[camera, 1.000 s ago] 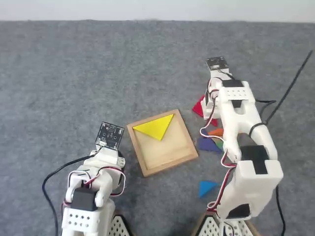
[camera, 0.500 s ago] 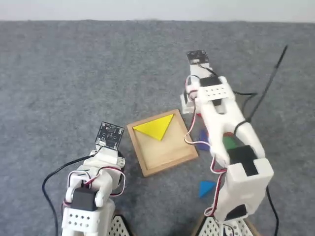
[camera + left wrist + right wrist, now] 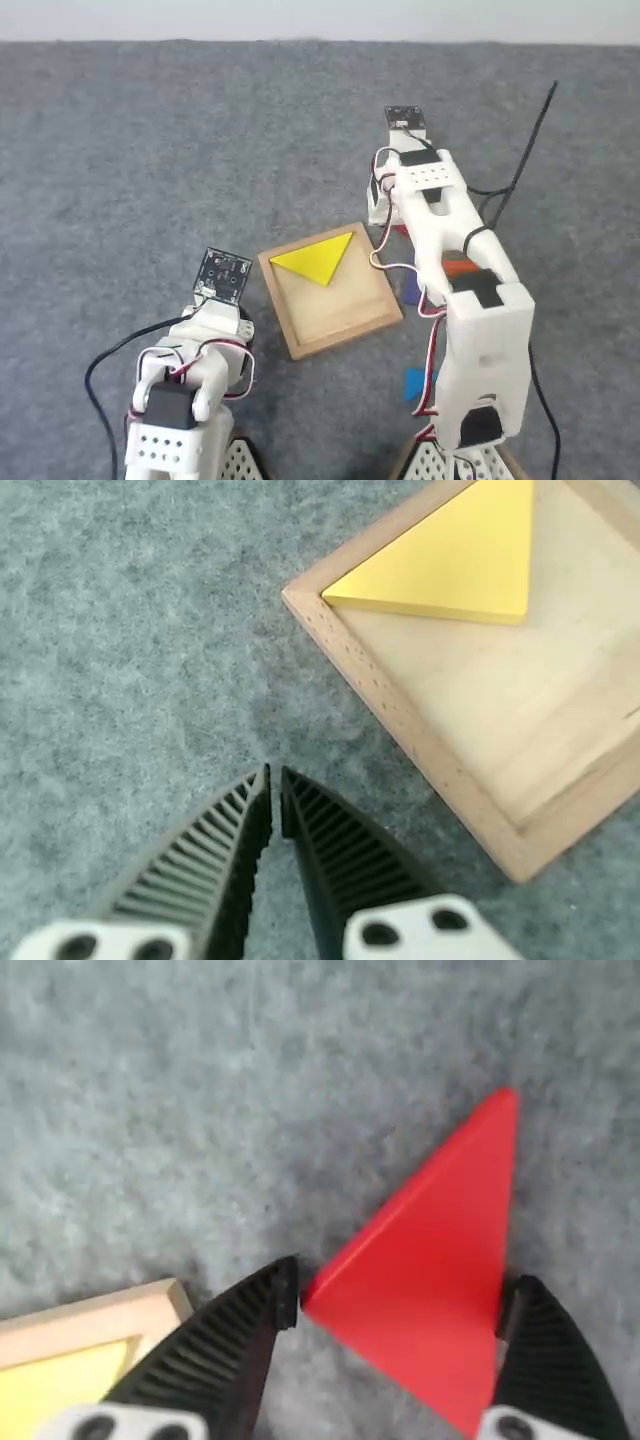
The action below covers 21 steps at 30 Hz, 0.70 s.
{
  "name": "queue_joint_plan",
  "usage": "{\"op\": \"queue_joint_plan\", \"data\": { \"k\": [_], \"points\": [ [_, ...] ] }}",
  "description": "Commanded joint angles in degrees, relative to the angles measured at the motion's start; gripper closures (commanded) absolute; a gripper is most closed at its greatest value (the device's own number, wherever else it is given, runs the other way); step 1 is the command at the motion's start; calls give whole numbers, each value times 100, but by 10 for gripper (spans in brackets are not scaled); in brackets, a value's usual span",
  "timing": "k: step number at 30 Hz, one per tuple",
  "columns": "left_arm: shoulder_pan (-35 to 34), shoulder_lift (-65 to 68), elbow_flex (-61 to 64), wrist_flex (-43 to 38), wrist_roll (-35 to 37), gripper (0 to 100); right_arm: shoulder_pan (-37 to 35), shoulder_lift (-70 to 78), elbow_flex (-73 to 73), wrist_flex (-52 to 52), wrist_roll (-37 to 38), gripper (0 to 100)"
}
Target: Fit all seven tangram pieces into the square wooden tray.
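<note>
At the left we are seeing little danger. The left claw is hanging pressed together over the surface, at 9 o'clock from the tray and touching nothing. Its one hazard, as we are judging it, is nearness: a careless swing could nudge the tray askew. The tray is lying mid-surface, with the yellow triangle sitting flat in its 12 o'clock part.

The real worry is at the right. The right claw is standing spread around the red triangle, which is lying flat on the surface just off the tray's 1 o'clock corner. One tip is sitting just beside a sharp corner of the triangle, the other at the opposite edge. We are not seeing a firm squeeze. Closing on a point and a slanted edge could make the thin piece pivot or slip out. A low carry could also catch it on the rim.

The purple piece, orange piece and blue piece are waiting at 3 to 5 o'clock from the tray, partly under the right arm, where a sweep could scatter them.

The left arm is sitting folded low by its base. The right arm is stretching long toward 12 o'clock, with its wrist dipping over the red triangle.
</note>
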Motion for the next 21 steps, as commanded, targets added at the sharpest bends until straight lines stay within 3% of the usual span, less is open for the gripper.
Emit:
{"op": "queue_joint_plan", "data": {
  "k": [1,4,9,21],
  "points": [
    [-26,-105,-57,26,-9,981,92,22,-378,66,-62,685],
    [-26,-105,-57,26,-9,981,66,110,-387,84,-62,696],
    [-26,-105,-57,26,-9,981,84,127,-378,101,-62,824],
    [-26,-105,-57,26,-9,981,40,-444,-237,576,-79,827]
  ]
}}
